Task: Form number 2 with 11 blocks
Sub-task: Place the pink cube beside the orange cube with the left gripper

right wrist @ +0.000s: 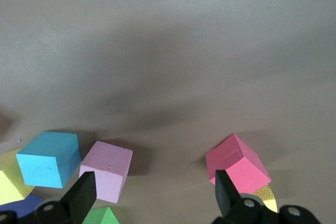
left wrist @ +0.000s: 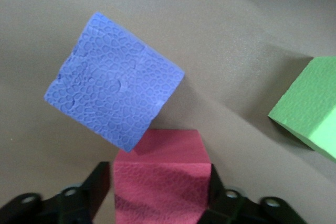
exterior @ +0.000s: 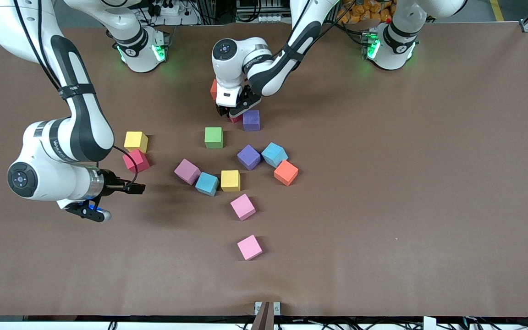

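While the right arm waits, the left gripper [exterior: 231, 112] is closing around a red block [left wrist: 160, 179] on the table [exterior: 383, 183].
That block touches a purple block [exterior: 251, 120]; a green block [exterior: 213, 137] lies nearer the camera. The remaining blocks lie scattered mid-table, no digit formed. The right gripper [exterior: 138, 187], fingers spread, hovers near another red block [exterior: 136, 161].

Brown table [exterior: 383, 206]. Two bright pink cubes: one [exterior: 243, 206] near the cluster's middle, the other [exterior: 250, 247] nearer the front camera, apart from it. White and brown clip-like fixture [exterior: 264, 314] at the table's front edge.
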Robot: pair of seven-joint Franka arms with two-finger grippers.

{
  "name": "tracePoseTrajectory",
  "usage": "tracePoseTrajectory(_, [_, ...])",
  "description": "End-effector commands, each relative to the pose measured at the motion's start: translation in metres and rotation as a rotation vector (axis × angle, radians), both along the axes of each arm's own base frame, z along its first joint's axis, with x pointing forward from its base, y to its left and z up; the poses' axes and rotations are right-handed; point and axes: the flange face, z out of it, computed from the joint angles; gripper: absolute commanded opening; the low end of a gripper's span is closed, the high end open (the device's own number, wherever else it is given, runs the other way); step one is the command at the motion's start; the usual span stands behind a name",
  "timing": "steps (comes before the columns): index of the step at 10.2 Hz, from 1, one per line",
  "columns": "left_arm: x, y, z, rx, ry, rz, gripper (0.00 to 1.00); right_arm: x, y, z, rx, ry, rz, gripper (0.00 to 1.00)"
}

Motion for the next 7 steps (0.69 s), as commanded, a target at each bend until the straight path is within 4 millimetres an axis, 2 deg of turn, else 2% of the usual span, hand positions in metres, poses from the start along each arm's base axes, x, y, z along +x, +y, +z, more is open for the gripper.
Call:
tracePoseTrajectory(1, [-0.001, 0.003, 0.009, 0.000, 0.001, 0.119, 0.00, -0.001, 0.001, 0.001, 0.006, -0.002, -0.020, 1.00])
tracePoseTrajectory(3, [-0.004, 0.014, 0.030, 0.090, 0.039, 0.247, 0.00, -0.001, 0.002, 0.001, 0.006, 0.000, -0.018, 1.00])
tracePoseTrajectory(5, [-0.014, 0.028, 0.048, 0.101, 0.071, 0.439, 0.00, -0.001, 0.002, 0.000, 0.005, 0.001, -0.018, 1.00])
tracePoseTrajectory(7, [-0.022, 0.033, 0.047, 0.126, 0.081, 0.631, 0.00, -0.001, 0.003, 0.000, 0.005, 0.000, -0.017, 1.00])
